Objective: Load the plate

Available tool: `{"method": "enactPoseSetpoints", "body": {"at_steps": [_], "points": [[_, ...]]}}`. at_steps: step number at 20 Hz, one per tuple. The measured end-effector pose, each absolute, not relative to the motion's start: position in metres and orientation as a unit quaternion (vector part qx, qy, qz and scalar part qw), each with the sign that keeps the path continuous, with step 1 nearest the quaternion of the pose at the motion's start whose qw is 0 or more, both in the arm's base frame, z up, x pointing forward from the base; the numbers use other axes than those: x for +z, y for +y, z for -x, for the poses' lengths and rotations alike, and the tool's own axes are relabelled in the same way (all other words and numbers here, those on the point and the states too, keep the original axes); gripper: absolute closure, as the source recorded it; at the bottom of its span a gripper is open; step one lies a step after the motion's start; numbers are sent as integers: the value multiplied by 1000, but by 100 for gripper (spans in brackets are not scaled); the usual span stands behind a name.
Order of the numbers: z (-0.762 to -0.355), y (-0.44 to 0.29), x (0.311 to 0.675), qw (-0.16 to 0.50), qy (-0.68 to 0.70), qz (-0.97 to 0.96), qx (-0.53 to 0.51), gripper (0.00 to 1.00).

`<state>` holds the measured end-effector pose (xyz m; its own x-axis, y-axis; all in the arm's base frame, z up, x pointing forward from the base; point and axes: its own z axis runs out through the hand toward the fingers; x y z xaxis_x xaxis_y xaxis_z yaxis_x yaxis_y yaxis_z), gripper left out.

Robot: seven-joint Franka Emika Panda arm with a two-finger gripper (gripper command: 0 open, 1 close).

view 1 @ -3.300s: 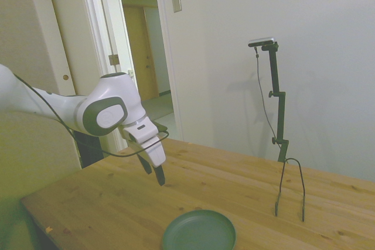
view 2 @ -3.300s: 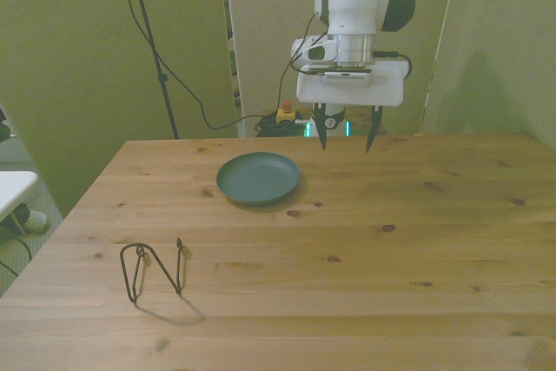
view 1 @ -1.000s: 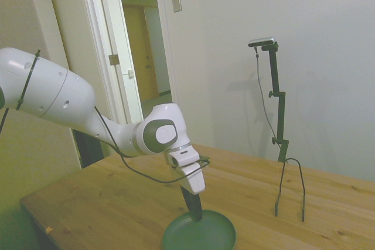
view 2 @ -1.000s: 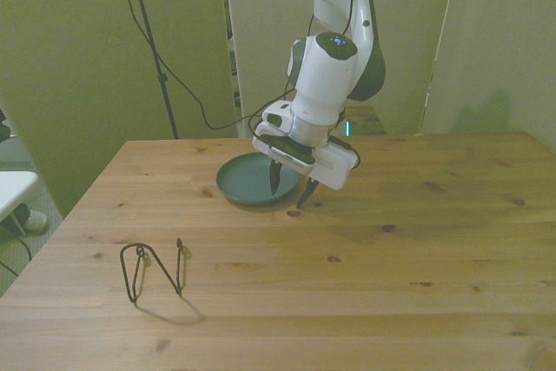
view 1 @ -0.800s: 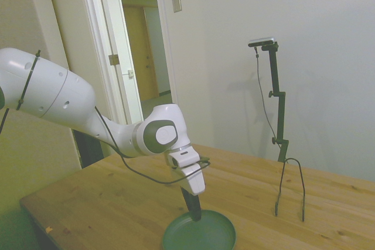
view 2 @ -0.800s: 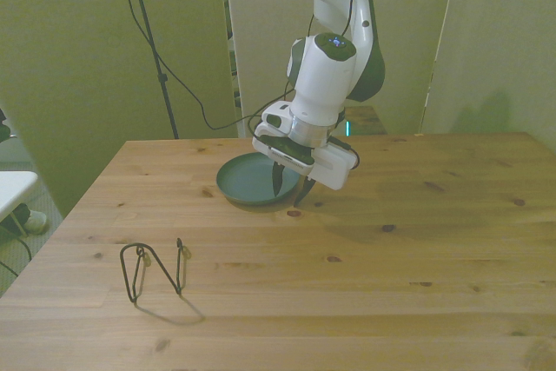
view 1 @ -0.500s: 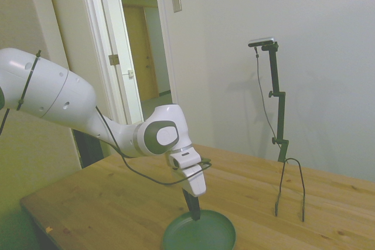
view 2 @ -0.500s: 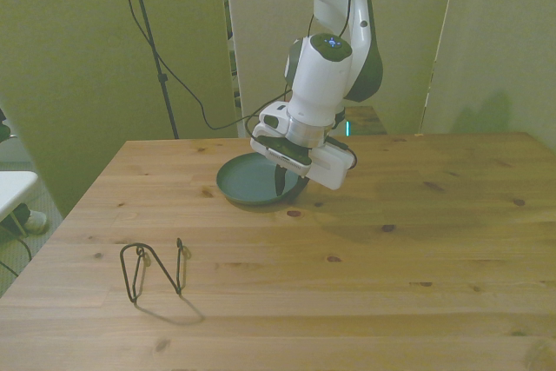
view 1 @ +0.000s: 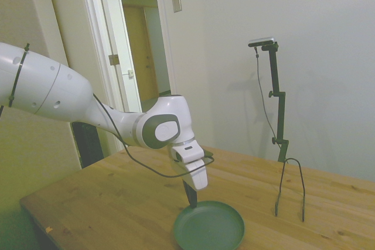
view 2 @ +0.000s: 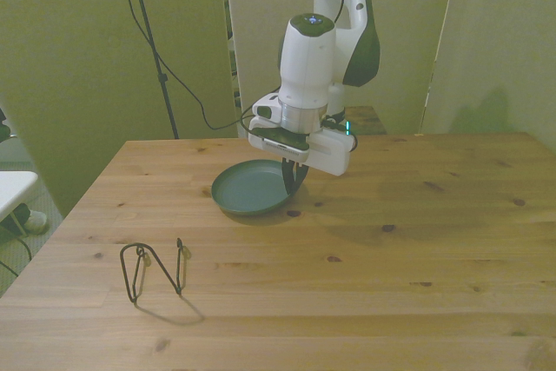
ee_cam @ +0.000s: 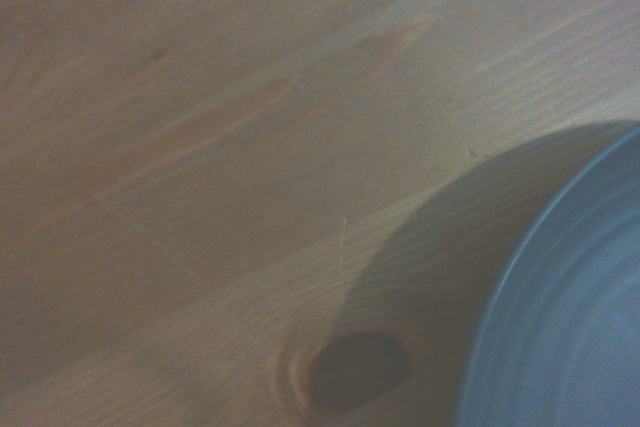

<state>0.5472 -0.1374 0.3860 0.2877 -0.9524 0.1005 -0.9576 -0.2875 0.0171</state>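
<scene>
Since 0.5 s ago the plate [view 2: 252,191] has tilted, its gripped edge raised off the table [view 2: 417,249]. The gripper [view 2: 293,182] is clamped on the plate's rim at the front view's right.

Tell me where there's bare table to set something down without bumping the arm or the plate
The widest bare stretch is the table on the front view's right, from the claw out to the edge. The near strip beyond the wire rack is bare too. It is crowded only around the plate, where the claw grips the rim, and at the rack itself.
</scene>
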Motion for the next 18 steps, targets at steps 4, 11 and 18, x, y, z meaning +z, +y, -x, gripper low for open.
{"method": "enactPoseSetpoints", "body": {"at_steps": [4, 11, 18], "points": [[-547, -140, 414, -9, -592, -804, 53, 100], [-519, -171, 494, -112, -588, -793, 115, 100], [-512, -208, 550, -201, -601, -756, 165, 100]]}}
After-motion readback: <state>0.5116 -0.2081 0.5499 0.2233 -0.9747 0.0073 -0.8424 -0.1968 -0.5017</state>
